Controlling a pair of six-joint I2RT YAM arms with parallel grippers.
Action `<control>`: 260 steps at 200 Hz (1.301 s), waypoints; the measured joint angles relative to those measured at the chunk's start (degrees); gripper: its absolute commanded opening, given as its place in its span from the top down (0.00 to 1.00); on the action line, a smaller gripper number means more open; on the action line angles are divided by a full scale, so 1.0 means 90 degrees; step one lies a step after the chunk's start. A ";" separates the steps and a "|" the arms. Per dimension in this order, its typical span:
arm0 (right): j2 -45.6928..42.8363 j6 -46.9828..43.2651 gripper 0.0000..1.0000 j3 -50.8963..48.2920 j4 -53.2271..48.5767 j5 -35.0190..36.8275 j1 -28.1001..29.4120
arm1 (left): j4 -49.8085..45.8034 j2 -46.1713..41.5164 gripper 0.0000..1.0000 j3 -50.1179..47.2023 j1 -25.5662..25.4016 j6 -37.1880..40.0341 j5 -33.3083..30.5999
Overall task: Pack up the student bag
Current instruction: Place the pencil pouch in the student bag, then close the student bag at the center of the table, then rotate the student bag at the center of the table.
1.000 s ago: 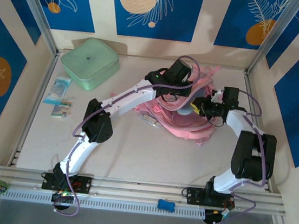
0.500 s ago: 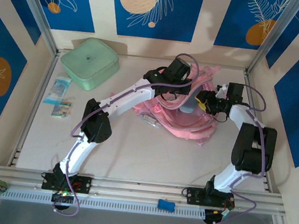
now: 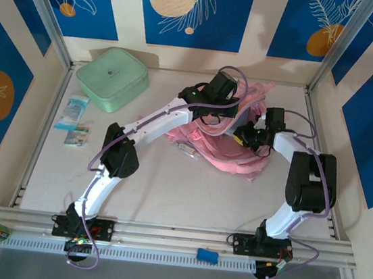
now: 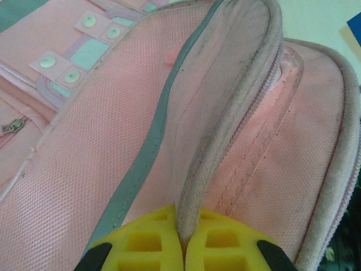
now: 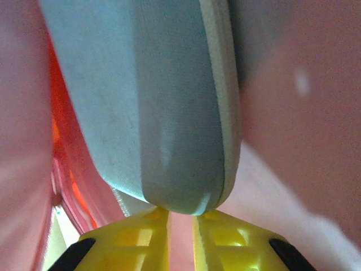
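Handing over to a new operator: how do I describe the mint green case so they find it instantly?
Look to the far left corner of the table, below the blue-and-cream wall. The mint green case lies there by itself. It is square with rounded corners, bigger than the two small packets nearer along the left edge and nothing like the pink student bag mid-table.
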 measured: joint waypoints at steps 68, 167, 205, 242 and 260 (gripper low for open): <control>-0.0857 -0.0423 0.69 -0.0216 -0.0238 0.0134 -0.0189 | 0.0165 -0.0024 0.70 -0.0129 0.0119 -0.0175 0.0347; -0.3201 -0.0357 0.58 -0.0639 -0.2390 0.0636 0.0323 | 0.2681 -0.3169 0.54 -0.5010 0.1452 -0.1222 0.1214; -0.3378 -0.0044 0.57 -0.0918 -0.2370 0.0602 0.0899 | 0.3317 -0.2766 0.54 -0.6108 0.2023 -0.1955 0.1246; -0.3359 0.0165 0.57 -0.1239 -0.2348 0.0607 0.0911 | 0.4109 -0.2256 0.59 -0.6222 0.1940 -0.2596 0.1345; -0.3359 0.0211 0.57 -0.1270 -0.2346 0.0607 0.0911 | 0.4456 -0.2086 0.60 -0.6234 0.1911 -0.2822 0.1396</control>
